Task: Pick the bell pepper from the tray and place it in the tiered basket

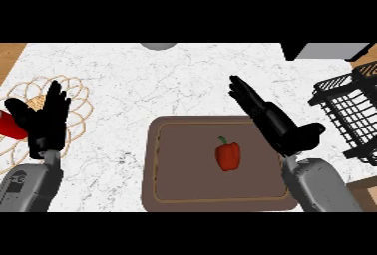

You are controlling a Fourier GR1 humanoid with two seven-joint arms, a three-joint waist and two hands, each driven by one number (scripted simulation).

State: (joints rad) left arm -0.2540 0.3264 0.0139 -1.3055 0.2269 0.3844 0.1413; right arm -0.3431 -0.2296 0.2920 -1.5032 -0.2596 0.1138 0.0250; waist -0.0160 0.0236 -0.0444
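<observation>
A red bell pepper (227, 155) with a dark stem lies near the middle of the brown tray (177, 194). My right hand (276, 124) hovers over the tray's right rim, fingers straight and pointing up-left, open and apart from the pepper. At the right edge stands the black wire tiered basket (352, 114), only partly in view. My left hand (44, 122) rests open at the far left, fingers up, holding nothing.
A woven rattan trivet (77, 107) lies under the left hand, with a red object (9, 125) at the left edge. A grey round thing (160, 45) sits at the top edge and a dark box (324, 51) at the top right. Wood shows at the counter's corners.
</observation>
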